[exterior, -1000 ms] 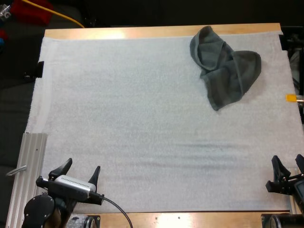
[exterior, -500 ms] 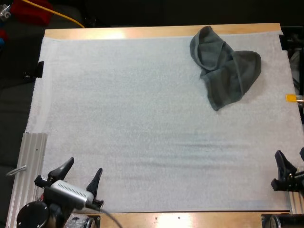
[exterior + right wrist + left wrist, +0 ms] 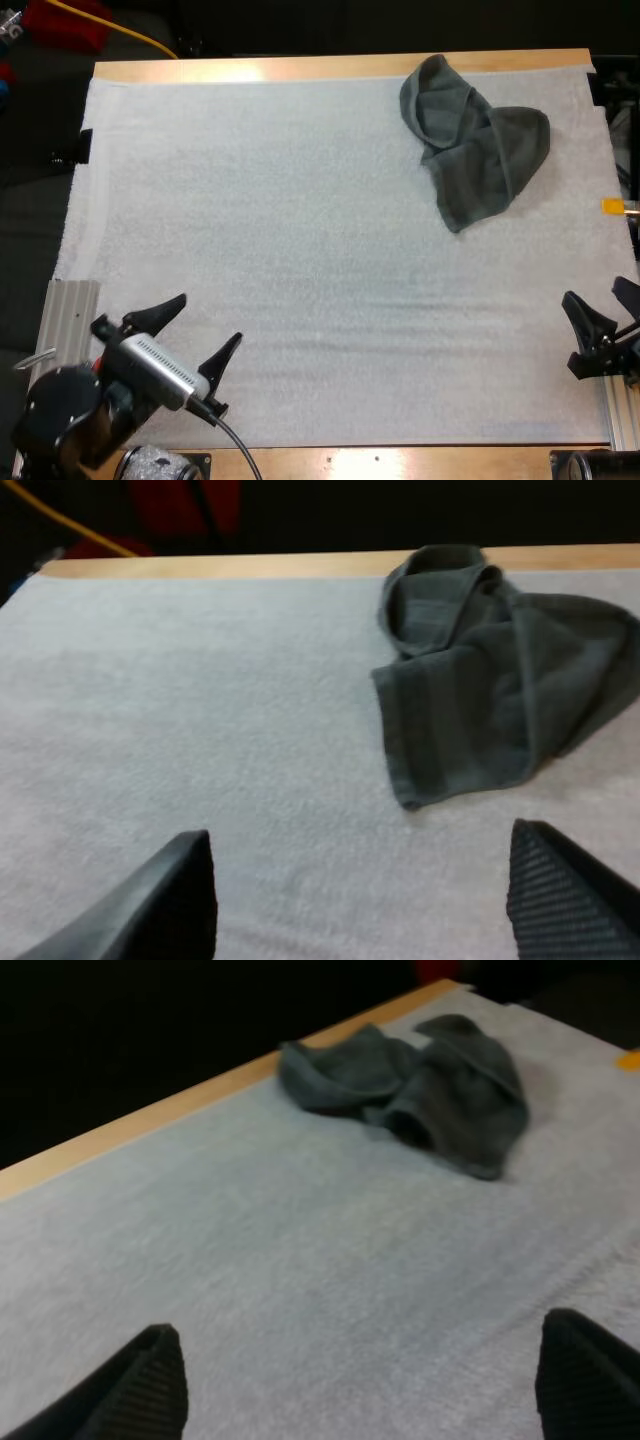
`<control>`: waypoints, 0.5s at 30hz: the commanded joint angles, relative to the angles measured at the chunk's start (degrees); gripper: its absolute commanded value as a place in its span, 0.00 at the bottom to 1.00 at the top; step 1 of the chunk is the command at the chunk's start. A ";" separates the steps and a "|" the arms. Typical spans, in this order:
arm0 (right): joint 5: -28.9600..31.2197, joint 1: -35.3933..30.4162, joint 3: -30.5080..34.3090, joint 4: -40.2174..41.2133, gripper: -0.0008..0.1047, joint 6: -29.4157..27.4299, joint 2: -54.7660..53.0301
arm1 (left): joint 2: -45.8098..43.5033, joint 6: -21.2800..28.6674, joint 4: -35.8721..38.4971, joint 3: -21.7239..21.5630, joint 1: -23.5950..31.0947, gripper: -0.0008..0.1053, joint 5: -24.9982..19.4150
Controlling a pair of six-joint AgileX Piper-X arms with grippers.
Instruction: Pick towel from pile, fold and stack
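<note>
A crumpled dark grey-green towel [image 3: 474, 140] lies on the white mat [image 3: 300, 250] near its far right corner. My left gripper [image 3: 203, 325] hovers open over the mat's near left corner, far from the towel, its fingers spread wide. My right gripper [image 3: 606, 300] stands open at the mat's near right edge, well short of the towel. From the left wrist view the towel [image 3: 420, 1085] lies far ahead beyond the two spread fingertips [image 3: 150, 1380]. In the right wrist view the towel [image 3: 490, 690] lies ahead, with bare mat between it and the fingertips [image 3: 180, 890].
A ribbed metal rail [image 3: 62, 340] runs along the near left side of the mat. The wooden table edge [image 3: 340, 66] borders the far side. Wide bare mat stretches between both grippers and the towel.
My left gripper has swung forward and to the right, now angled toward the towel. My right gripper has shifted slightly forward. The towel has not moved.
</note>
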 commanded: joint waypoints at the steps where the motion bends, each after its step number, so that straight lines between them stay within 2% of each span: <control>1: -1.24 0.07 -0.76 0.09 0.58 -0.81 0.76 | 1.32 0.47 -0.98 -1.15 -1.04 0.66 0.45; 7: -2.88 0.07 -1.91 0.09 0.58 -1.24 4.82 | 7.25 0.45 -0.98 -4.35 -3.48 0.66 0.45; 15: -1.44 0.07 -1.89 -1.43 0.58 -1.14 10.86 | 9.71 0.45 -1.78 -4.63 -3.49 0.66 -0.27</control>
